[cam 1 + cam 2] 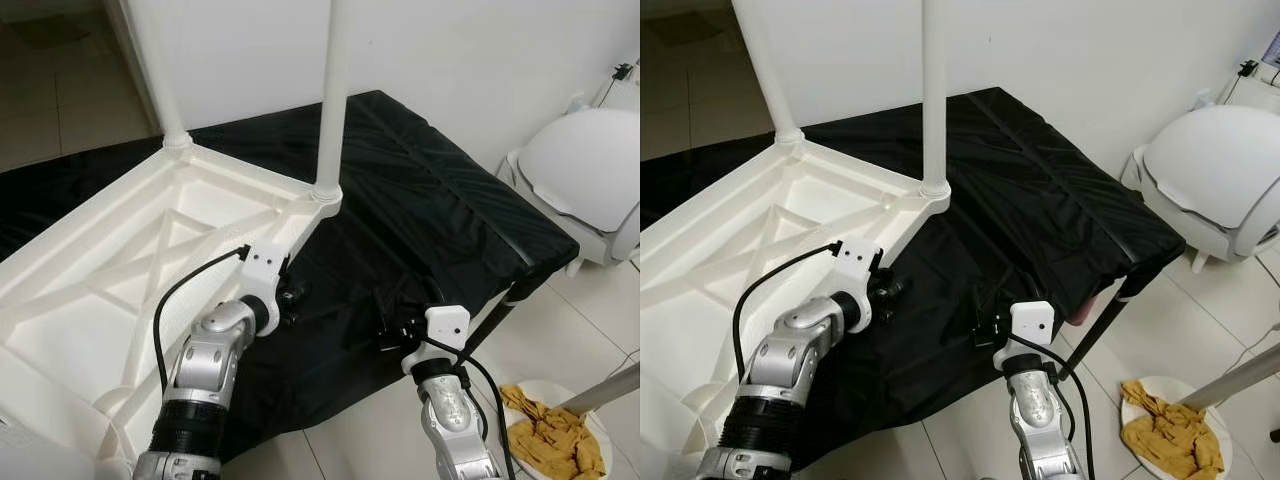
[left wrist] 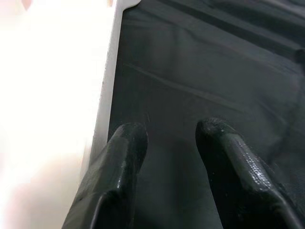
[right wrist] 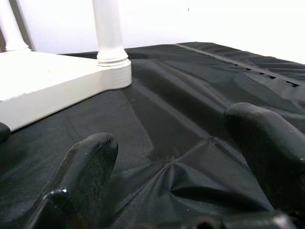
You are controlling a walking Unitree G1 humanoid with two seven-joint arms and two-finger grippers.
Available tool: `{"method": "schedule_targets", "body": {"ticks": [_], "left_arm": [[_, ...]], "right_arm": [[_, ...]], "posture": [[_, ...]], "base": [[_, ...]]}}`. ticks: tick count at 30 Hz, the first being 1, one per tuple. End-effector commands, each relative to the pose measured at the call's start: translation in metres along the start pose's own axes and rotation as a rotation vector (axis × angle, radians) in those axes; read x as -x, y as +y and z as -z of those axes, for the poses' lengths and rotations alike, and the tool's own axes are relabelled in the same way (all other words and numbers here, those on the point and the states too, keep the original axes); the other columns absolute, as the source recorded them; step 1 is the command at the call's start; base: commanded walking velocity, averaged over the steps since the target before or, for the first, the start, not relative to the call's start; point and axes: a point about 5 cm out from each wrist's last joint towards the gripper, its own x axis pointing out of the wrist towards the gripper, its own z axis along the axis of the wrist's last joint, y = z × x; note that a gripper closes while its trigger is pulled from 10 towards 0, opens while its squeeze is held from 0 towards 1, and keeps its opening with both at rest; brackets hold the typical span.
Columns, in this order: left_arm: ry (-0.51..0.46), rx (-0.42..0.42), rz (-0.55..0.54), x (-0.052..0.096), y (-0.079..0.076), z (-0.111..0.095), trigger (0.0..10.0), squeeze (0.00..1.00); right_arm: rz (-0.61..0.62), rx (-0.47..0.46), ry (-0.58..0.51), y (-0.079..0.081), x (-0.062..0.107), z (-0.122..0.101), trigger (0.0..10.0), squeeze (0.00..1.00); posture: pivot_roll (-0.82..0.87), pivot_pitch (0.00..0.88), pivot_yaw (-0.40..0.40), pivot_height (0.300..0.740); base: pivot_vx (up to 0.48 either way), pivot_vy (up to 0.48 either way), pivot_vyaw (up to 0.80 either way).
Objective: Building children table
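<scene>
Left eye view: left claw (image 2: 167,143) released beside tabletop (image 1: 120,270) near edge, right claw (image 3: 186,157) released over black cloth (image 1: 420,200). Grip rim squarely, avoid legs (image 1: 332,100).

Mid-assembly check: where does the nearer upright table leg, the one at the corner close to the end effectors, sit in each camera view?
Left eye view: nearer leg rises top centre from the tabletop corner.
Right eye view: left of centre, standing on the same corner.
Left wrist view: I can't find it; just the tabletop edge and black cloth.
Right wrist view: upper left, with its collar on the corner.
Shared landmark: the black cloth.
</scene>
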Motion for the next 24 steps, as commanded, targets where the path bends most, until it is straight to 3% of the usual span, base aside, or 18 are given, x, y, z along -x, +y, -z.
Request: {"method": "schedule_targets", "body": {"ticks": [1, 8, 10, 13, 24], "left_arm": [[0.014, -0.02, -0.509, 0.008, 0.036, 0.003, 10.0, 0.0], [0.027, -0.109, -0.599, 0.008, 0.047, 0.003, 10.0, 0.0], [0.05, -0.183, -0.688, 0.009, 0.053, 0.004, 10.0, 0.0], [0.06, -0.232, -0.735, 0.009, 0.057, 0.003, 10.0, 0.0], [0.016, -0.254, -0.758, 0.004, 0.068, -0.006, 10.0, 0.0]], "right_arm": [[0.016, 0.0, 0.016, -0.002, 0.002, 0.001, 10.0, 0.0], [0.02, 0.004, 0.02, -0.003, 0.004, 0.001, 10.0, 0.0], [0.023, 0.004, 0.021, -0.003, 0.004, 0.001, 10.0, 0.0], [0.024, 0.004, 0.022, -0.003, 0.005, 0.001, 10.0, 0.0], [0.028, 0.003, 0.026, -0.002, 0.006, 0.0, 10.0, 0.0]], "posture": [[-0.09, 0.034, 0.035, 0.74], [-0.09, 0.038, 0.035, 0.74], [-0.09, 0.04, 0.036, 0.74], [-0.09, 0.041, 0.037, 0.74], [-0.1, 0.046, 0.038, 0.74]], "base": [[0.0, 0.0, 0.0], [0.0, 0.0, 0.0], [0.0, 0.0, 0.0], [0.0, 0.0, 0.0], [0.0, 0.0, 0.0]]}}
